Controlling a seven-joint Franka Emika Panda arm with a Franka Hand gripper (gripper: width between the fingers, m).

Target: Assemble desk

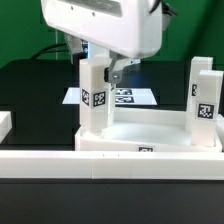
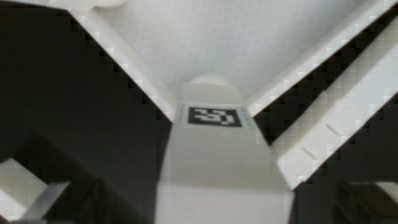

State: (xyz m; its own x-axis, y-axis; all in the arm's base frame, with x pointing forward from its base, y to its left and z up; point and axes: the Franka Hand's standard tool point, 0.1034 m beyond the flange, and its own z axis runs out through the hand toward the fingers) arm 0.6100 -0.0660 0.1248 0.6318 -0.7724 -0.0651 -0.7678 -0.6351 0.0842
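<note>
The tabletop (image 1: 150,140) lay rim-up at the table's front against the long white rail (image 1: 110,163). One leg (image 1: 94,92) stood upright in its corner socket on the exterior view's left; two more legs (image 1: 205,90) stood upright at the right corners. The gripper (image 1: 100,62) hung directly above the left leg, long axis vertical, jaws wide and apart from it, holding nothing. The marker board (image 1: 125,97) lay behind.
</note>
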